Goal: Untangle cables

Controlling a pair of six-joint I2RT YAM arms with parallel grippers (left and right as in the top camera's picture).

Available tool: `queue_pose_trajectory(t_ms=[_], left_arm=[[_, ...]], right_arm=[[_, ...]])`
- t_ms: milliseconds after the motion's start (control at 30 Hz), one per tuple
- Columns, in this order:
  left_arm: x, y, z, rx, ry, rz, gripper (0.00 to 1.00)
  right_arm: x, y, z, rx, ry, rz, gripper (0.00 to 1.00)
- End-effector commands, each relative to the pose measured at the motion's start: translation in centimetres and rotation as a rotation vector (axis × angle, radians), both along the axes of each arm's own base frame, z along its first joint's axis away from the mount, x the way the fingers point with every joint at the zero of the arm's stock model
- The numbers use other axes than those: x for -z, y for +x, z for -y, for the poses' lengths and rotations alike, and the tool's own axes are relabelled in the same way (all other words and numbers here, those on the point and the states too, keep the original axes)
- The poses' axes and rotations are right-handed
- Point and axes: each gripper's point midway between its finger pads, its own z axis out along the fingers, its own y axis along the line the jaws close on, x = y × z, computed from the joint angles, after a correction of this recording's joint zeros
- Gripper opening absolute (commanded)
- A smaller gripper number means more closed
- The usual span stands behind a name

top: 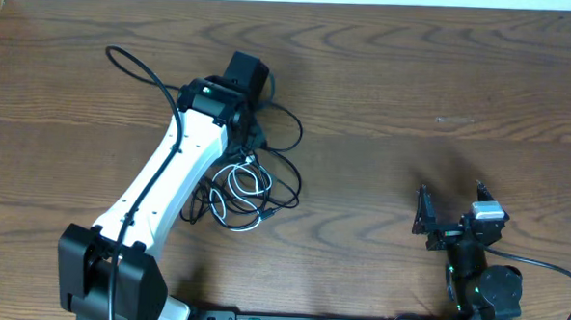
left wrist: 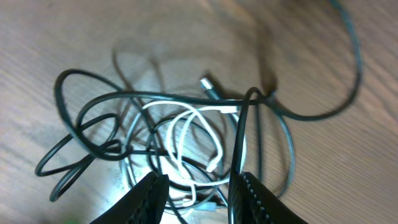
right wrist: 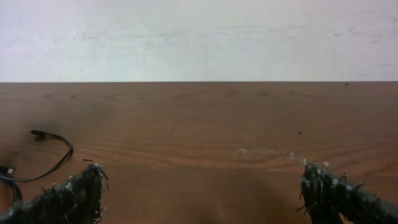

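Black fingers [left wrist: 149, 200] of the left gripper [left wrist: 199, 202] stand spread apart at the bottom of our left wrist view, pinching nothing. Directly under the open jaws lies the heap of cables [left wrist: 174, 137]. One black strand rises in a raised bend just beside the inner face of one finger, and we cannot tell whether it touches. In the middle of the heap we see the white cable [left wrist: 214, 140] curled in loose loops, with a small silver plug end lying at its far side. The black cables [left wrist: 81, 118] wind around and over it, and one long strand sweeps off in a wide arc.

From overhead, we see the left gripper [top: 250, 147] hanging over the far part of the cables [top: 250, 192], which sit left of centre on the wooden table [top: 385, 87]. The white cable [top: 248, 182] shows among the dark loops.

Well to the right, near the table's near edge, the right gripper [top: 454, 214] also has its jaws wide apart and holds nothing. In its wrist view, the right gripper [right wrist: 208, 199] faces bare wood, with one black strand of the cables [right wrist: 59, 155] lying at the left.
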Motion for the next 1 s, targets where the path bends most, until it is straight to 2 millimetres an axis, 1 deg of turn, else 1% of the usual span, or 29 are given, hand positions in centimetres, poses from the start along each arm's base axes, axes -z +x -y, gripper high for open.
queue_pose_trajectory(t_ms=[0,200,300,467,567,733,767,867,900,967], left_arm=[[1.6,-1.1,-1.4,-0.065,0.061,-0.041,0.40],[4.3,-3.5,-2.3,-0.094,0.091,-0.120,0.39],[4.5,-4.3,-2.8,-0.102,0.103,-0.151,0.40],[3.9,-3.6,-3.6,-0.120,0.086,-0.137,0.45],[2.9,-3.3,-4.2,-0.091,0.083,-0.136,0.54],[1.1,-3.6,-5.8,-0.124,0.065,-0.113,0.56],[0.8,-3.6,-5.7,-0.131,0.045,-0.107,0.56],[0.5,-3.9,-4.4,-0.129,-0.052,-0.116,0.55],[0.7,-4.1,-3.8,-0.111,-0.079,-0.129,0.55],[1.2,-4.6,-3.2,-0.095,-0.089,-0.151,0.55]], right_arm=[[0.0,0.0,0.3,0.013,0.012,-0.001,0.99],[0.0,0.0,0.3,0.013,0.012,-0.001,0.99],[0.0,0.0,0.3,0.013,0.012,-0.001,0.99],[0.0,0.0,0.3,0.013,0.012,-0.001,0.99],[0.0,0.0,0.3,0.013,0.012,-0.001,0.99],[0.0,0.0,0.3,0.014,0.012,-0.001,0.99],[0.0,0.0,0.3,0.014,0.012,-0.001,0.99],[0.0,0.0,0.3,0.013,0.012,-0.001,0.99],[0.0,0.0,0.3,0.013,0.012,-0.001,0.99],[0.0,0.0,0.3,0.014,0.012,-0.001,0.99]])
